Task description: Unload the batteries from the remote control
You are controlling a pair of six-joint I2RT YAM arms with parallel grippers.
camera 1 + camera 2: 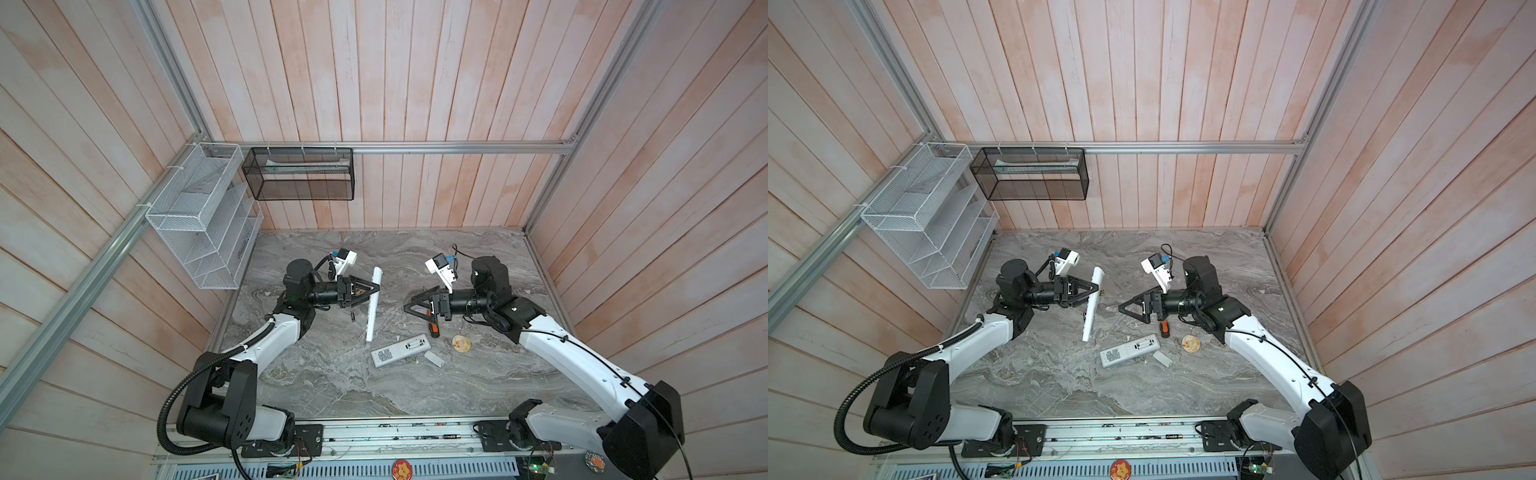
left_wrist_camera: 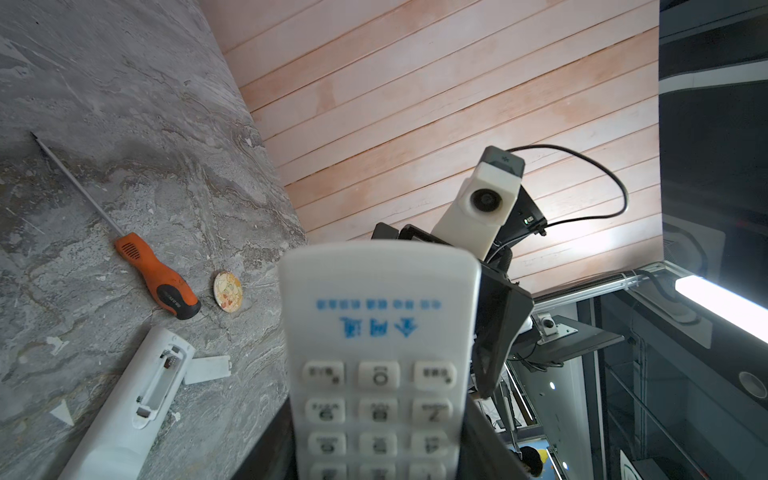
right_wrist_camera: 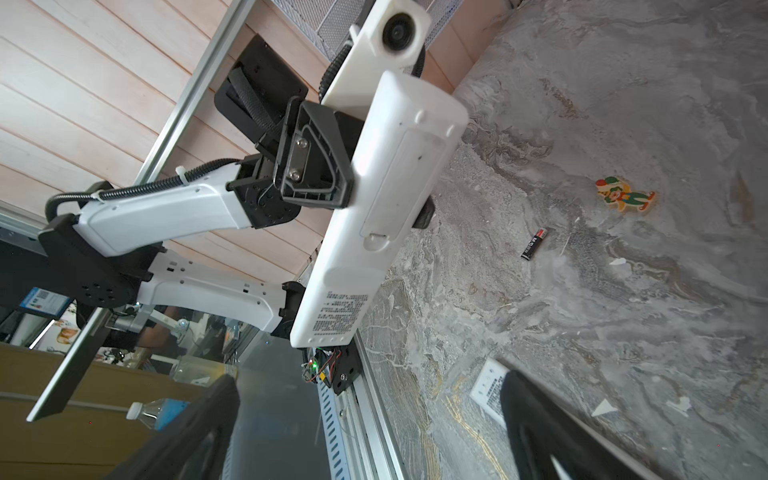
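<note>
Batteries first: one small black battery [image 3: 534, 245] lies on the grey marble tabletop [image 1: 316, 386], near my left claw [image 1: 377, 289]. That claw is clenched on the long white plastic remote [image 1: 372, 307], tipping its closed back lid [image 3: 399, 183] toward my right claw [image 1: 409, 308], which hangs spread wide and empty. I think more hide inside. Open room lies between both claws.

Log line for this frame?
left end effector: holds white remote aloft, cover on | right end effector: open, empty | battery: one on table | second remote: bay empty
</note>
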